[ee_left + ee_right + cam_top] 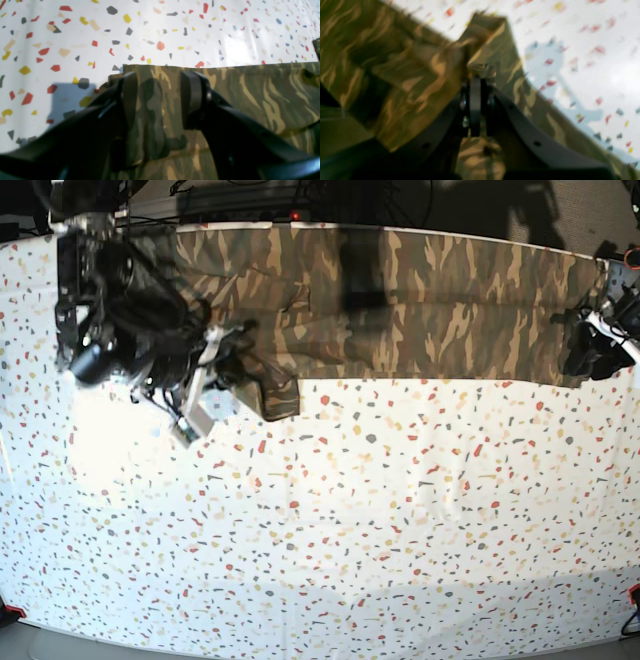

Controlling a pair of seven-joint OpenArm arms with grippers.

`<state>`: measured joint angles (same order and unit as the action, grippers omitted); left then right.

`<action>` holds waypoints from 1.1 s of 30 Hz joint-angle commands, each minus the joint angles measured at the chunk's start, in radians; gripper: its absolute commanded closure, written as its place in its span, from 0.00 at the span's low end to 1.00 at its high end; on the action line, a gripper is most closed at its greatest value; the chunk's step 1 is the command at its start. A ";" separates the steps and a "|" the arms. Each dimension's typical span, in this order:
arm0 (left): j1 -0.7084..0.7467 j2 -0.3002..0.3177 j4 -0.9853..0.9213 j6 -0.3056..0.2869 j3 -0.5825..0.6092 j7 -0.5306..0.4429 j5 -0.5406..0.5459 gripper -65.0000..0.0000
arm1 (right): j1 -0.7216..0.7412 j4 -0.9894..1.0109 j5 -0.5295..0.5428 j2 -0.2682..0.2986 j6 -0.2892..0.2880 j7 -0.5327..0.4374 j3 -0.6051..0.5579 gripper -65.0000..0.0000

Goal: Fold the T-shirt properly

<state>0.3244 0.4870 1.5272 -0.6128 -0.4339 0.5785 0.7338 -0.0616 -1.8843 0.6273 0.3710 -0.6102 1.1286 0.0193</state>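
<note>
Along the table's [330, 520] far edge the T-shirt [430, 310] lies as one long band, so I judge folding well under way. My right gripper [475, 75] is clamped on a lifted corner; my left gripper [158, 92] hangs open over the hem, holding nothing.

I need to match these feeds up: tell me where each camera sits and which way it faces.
Left wrist: on the left arm, looking along the open left gripper at the T-shirt edge on the table.
Right wrist: on the right arm; the right gripper is pinching a shirt fold.
Base: overhead, facing down; both arms show.
All views share the shirt and table.
</note>
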 commanded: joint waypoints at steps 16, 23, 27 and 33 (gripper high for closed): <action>-0.006 0.023 0.018 -0.005 -0.010 -0.026 0.019 0.58 | -0.274 -0.248 0.171 0.008 -0.029 -0.029 0.006 1.00; -0.006 0.023 0.018 -0.005 -0.010 -0.026 0.019 0.58 | -0.321 -0.248 0.259 0.005 -0.068 -0.036 0.006 1.00; -0.006 0.023 0.018 -0.005 -0.010 -0.026 0.019 0.58 | -0.321 -0.247 0.260 0.005 -0.067 -0.041 0.006 1.00; -0.006 0.023 0.018 -0.005 -0.010 -0.026 0.019 0.58 | -0.321 -0.248 0.308 0.005 -0.067 -0.052 0.006 0.54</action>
<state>0.3244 0.4877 1.5272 -0.6128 -0.4339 0.5789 0.7345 -0.3855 -2.1143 0.9115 0.3710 -0.6670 1.0973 0.0196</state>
